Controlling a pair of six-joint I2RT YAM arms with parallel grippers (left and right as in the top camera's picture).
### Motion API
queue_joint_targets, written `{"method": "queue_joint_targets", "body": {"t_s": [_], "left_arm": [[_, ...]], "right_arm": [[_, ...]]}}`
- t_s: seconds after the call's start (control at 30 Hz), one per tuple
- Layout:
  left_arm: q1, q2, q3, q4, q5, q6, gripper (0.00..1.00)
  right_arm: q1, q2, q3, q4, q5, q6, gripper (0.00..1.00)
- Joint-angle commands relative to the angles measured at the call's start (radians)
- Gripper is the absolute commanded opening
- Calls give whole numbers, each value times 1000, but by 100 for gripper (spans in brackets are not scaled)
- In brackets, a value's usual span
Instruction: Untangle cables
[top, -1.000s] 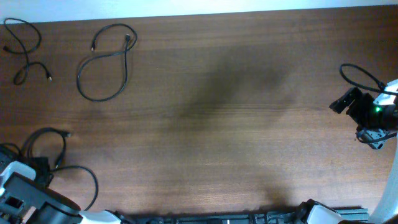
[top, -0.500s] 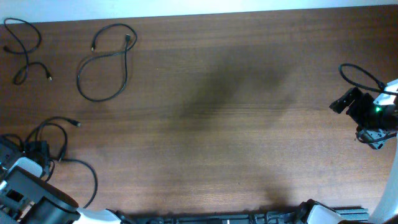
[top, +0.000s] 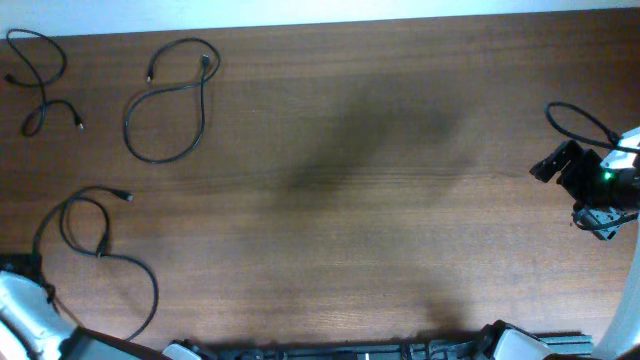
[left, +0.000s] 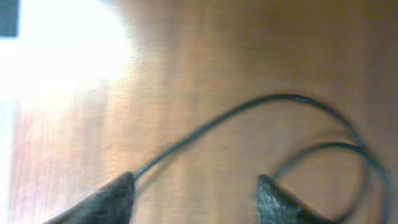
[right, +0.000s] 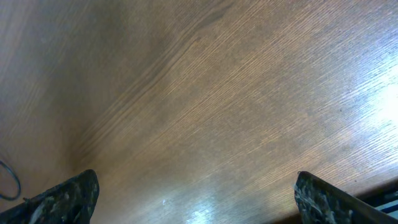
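Left gripper (left: 196, 199), jaws now parted, had released the third cable (top: 100, 252) and pulled back; it lay separate from the other 2 cables (top: 205, 105). Right gripper (right: 196, 196) gaped, empty.

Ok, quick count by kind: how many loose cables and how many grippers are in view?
Cables: 3, namely far-left cable, loop cable, near cable
Grippers: 2, namely left gripper, right gripper, both open
Total: 5
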Motion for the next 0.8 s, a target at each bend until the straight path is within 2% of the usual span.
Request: {"method": "queue_joint_targets", "body": {"t_s": [0.0, 0.1, 0.17, 0.23, 0.3, 0.37, 0.47, 0.5, 0.53, 0.57, 0.6, 0.7, 0.77], "left_arm": [[18, 57, -34, -2, -119, 14, 63], [18, 143, -39, 5, -158, 17, 68], [17, 220, -40, 17, -140, 92, 68], [17, 291, -39, 32, -131, 221, 63], [19, 344, -39, 31, -131, 283, 54], [24, 391, -39, 27, -134, 284, 50], [24, 441, -39, 31, -134, 284, 53], [24, 454, -40, 27, -134, 284, 46], [24, 465, -40, 26, -133, 283, 21], [24, 472, -39, 25, -128, 283, 5], [24, 477, -39, 34, -107, 283, 0], [24, 478, -36, 82, 19, 280, 0], [24, 478, -35, 100, 70, 183, 0]], "right_arm": [[-5, -2, 14, 0, 9, 7, 99], [-5, -2, 14, 0, 10, 7, 99], [-5, -2, 14, 0, 9, 7, 99], [-5, -2, 14, 0, 9, 7, 99], [-5, -2, 14, 0, 9, 7, 99], [-5, -2, 14, 0, 9, 7, 99], [-5, -2, 14, 0, 9, 7, 99], [-5, -2, 14, 0, 9, 7, 99], [-5, -2, 14, 0, 9, 7, 99], [-5, -2, 14, 0, 9, 7, 99], [-5, -2, 14, 0, 9, 7, 99], [-5, -2, 14, 0, 9, 7, 99], [-5, -2, 14, 0, 9, 7, 99]]}}
